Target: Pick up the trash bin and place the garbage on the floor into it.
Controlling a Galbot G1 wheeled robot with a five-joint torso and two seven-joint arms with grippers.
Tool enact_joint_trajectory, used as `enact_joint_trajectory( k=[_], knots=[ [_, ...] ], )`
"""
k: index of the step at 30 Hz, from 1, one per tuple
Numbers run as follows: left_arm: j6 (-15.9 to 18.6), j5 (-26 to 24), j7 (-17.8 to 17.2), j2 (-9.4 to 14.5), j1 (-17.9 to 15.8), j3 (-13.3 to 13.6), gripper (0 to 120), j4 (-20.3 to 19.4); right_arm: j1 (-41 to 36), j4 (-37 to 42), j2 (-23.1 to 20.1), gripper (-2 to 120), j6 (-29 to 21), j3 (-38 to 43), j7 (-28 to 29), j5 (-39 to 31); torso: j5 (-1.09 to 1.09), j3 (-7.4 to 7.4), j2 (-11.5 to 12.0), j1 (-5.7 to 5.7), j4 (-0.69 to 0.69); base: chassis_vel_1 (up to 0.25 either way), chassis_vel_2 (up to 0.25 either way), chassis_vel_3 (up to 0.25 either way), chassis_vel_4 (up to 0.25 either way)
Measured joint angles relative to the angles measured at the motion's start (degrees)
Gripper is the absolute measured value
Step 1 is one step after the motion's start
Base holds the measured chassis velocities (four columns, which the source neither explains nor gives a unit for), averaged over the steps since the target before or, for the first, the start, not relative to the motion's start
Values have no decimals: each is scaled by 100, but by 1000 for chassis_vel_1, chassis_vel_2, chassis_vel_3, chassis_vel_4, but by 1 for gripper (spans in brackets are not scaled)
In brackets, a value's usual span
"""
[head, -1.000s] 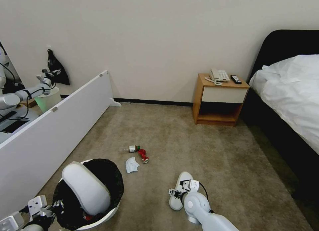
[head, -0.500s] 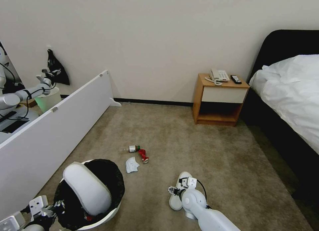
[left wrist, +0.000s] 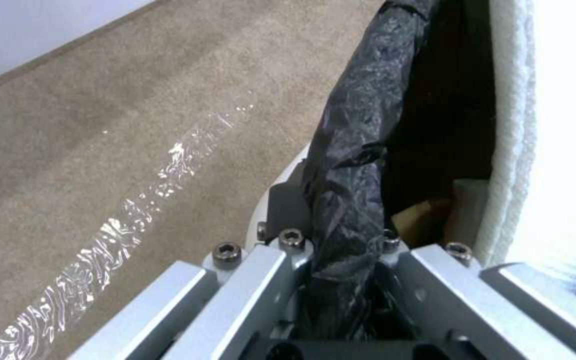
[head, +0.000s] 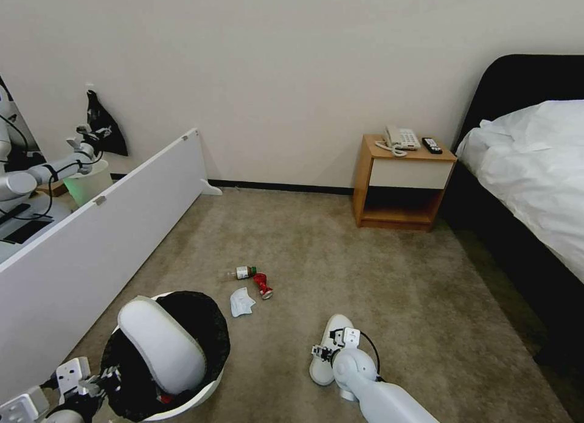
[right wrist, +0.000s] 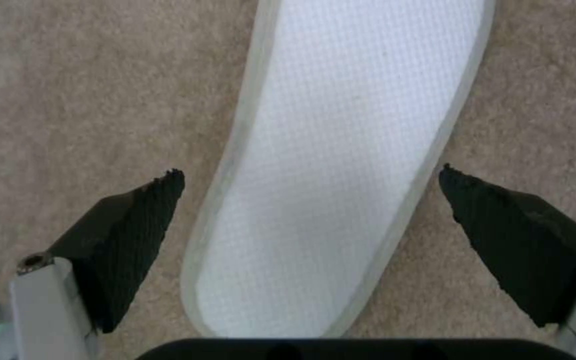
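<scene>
The trash bin (head: 211, 325), white with a black bag over its rim, sits at my lower left on the floor (head: 377, 271). One white slipper (head: 161, 344) stands up inside it. My left gripper (head: 91, 383) is shut on the bin's bagged rim (left wrist: 348, 200). A second white slipper (head: 333, 327) lies flat on the carpet, and my right gripper (head: 321, 353) hangs just over it. That gripper (right wrist: 309, 170) is open, its black pads (right wrist: 135, 235) on either side of the slipper (right wrist: 341, 165). A clear bottle (head: 243, 272), a crushed red can (head: 263, 285) and a white mask (head: 241, 302) lie beyond.
A long white board (head: 109, 240) leans along the left side, close to the bin. A wooden nightstand (head: 401, 179) with a phone stands by the far wall, and a bed (head: 535, 167) runs along the right. Open carpet lies between the litter and the nightstand.
The right arm has shifted slightly left and down over the floor slipper. The bin in the left gripper has edged a little to the right.
</scene>
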State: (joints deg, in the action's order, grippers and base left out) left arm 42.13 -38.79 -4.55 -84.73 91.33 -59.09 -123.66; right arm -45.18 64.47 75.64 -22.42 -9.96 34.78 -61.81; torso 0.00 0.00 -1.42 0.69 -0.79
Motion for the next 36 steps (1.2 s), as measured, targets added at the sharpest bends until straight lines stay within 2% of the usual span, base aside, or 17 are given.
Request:
enact_joint_trajectory(
  k=[36],
  knots=[
    [-1,-42,25,44,-70,63,2,100,482,-1262,367,97,157,-152,-435,398,0,0,0,0,0,0,0,0,0]
  ],
)
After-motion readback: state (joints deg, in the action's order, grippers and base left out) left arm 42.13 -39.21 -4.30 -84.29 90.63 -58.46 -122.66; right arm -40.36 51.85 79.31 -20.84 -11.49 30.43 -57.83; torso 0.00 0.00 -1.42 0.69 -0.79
